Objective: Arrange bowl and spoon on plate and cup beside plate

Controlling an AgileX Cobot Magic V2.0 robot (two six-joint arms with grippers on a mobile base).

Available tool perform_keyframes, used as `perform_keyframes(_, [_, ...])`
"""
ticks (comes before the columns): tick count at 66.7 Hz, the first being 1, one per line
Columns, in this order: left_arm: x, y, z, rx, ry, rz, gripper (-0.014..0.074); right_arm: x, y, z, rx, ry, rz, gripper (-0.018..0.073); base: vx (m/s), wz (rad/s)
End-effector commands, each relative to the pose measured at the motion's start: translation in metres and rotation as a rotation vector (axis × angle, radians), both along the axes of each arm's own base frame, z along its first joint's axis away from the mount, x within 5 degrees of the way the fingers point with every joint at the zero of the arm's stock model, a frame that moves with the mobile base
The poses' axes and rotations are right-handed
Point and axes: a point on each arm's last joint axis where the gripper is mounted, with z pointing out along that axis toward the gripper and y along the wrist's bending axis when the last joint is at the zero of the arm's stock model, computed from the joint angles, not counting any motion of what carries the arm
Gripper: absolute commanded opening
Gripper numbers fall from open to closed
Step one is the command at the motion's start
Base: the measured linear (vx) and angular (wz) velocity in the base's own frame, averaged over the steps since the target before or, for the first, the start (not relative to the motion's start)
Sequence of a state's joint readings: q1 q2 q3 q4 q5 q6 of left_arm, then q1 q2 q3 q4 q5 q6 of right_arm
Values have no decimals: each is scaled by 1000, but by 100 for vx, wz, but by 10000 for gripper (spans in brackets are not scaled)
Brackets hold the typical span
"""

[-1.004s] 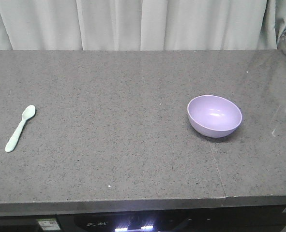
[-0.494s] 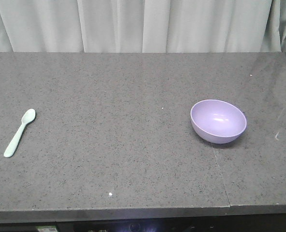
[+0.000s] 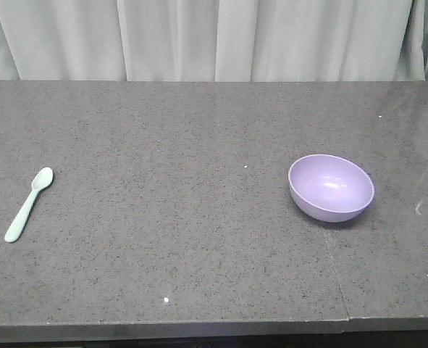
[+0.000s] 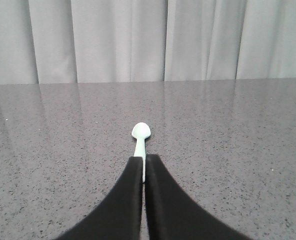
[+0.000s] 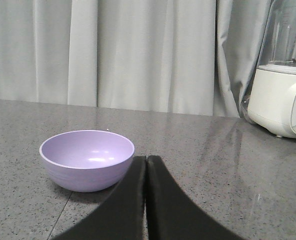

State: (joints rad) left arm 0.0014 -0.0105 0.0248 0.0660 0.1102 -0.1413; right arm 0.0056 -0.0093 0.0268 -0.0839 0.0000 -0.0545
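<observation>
One bowl (image 3: 331, 187), one spoon (image 3: 28, 204) (and one white blender (image 5: 282, 102)).

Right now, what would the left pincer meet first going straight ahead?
Likely the pale mint-green plastic spoon, lying handle-first just beyond the shut left pincer; height above it is unclear.

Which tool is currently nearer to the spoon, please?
Left. The left tool points at the spoon, whose handle runs up to its shut tips; the right tool is near the bowl, with no spoon in its view.

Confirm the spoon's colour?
The spoon is pale mint green, one uniform colour; it shows best in the exterior front-facing view.
</observation>
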Motion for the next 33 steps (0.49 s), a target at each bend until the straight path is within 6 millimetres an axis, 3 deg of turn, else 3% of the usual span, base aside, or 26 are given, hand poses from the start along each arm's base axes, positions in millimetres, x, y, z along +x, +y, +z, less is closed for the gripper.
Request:
perform_keyframes(1, [1, 0, -4, -9, -36, -5, -6, -1, 1, 2, -9, -73, 8, -5, 2, 1])
perform_keyframes(33, [1, 0, -4, -9, -36, -5, -6, -1, 1, 2, -9, -73, 8, -5, 1, 0])
